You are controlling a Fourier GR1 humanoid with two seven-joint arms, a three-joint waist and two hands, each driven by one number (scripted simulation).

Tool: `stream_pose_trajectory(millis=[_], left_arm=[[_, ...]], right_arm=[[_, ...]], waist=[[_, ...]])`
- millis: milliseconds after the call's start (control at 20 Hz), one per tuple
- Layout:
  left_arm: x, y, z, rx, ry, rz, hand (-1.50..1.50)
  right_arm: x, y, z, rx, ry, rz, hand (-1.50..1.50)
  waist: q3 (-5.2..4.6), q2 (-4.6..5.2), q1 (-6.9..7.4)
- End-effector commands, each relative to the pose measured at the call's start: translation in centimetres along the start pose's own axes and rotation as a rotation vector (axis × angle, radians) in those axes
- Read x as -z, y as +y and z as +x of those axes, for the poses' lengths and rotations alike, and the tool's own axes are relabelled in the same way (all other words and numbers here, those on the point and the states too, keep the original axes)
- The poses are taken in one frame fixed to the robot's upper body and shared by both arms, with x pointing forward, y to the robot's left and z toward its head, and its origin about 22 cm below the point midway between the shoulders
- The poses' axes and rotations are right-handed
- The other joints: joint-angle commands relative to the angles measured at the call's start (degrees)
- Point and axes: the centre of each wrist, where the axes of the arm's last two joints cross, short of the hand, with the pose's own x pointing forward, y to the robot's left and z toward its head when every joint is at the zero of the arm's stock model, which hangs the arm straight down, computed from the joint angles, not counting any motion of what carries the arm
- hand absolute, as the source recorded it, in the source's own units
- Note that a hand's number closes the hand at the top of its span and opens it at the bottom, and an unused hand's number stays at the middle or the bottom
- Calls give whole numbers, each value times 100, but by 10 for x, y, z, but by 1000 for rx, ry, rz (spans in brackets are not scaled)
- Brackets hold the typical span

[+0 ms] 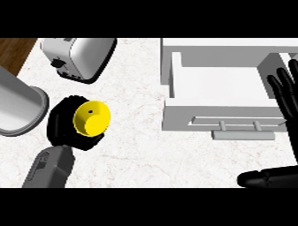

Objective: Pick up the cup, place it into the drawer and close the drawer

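A yellow cup (pixel 91 118) shows at the left of the counter, tipped so its round face points toward me. My left hand (pixel 63 126) is curled round it, black fingers wrapping its sides and hiding most of its body. The white drawer (pixel 223 115) stands pulled open at the right, its handle (pixel 242 133) facing me and nothing visible inside. My right hand (pixel 296 110) is open with straight fingers pointing up over the drawer's right wall, thumb (pixel 272 178) stretched left below it.
A white toaster (pixel 79 55) stands at the back left, just beyond the cup. My grey blocky left forearm shows at the lower left, joined to the left hand. Marble counter (pixel 144 145) lies between cup and drawer. Wooden floor (pixel 4 48) shows past the counter's left edge.
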Motion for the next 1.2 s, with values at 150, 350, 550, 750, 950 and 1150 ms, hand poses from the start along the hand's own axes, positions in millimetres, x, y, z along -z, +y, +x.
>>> stream_pose_trajectory(millis=[150,350,550,750,950,1150], left_arm=[[40,-63,52,-60,-33,-64,150],[91,-75,80,-57,-45,-63,150],[113,-111,91,-21,-57,-116,150],[137,-147,113,-7,-62,-115,150],[151,-161,112,32,-53,-134,150],[179,-171,123,68,-30,-138,150]], right_arm=[[-11,3,-8,6,24,6,-150],[-17,-10,4,-19,18,18,-150],[8,-7,-15,-10,-5,18,-150],[3,4,-6,-12,0,22,-150],[5,1,5,-5,-3,7,-150],[9,-9,1,12,5,-1,-150]], waist=[[-2,-2,-24],[-4,11,-73],[-5,28,-61],[-7,25,-91],[-8,28,-94],[-7,32,-99]])
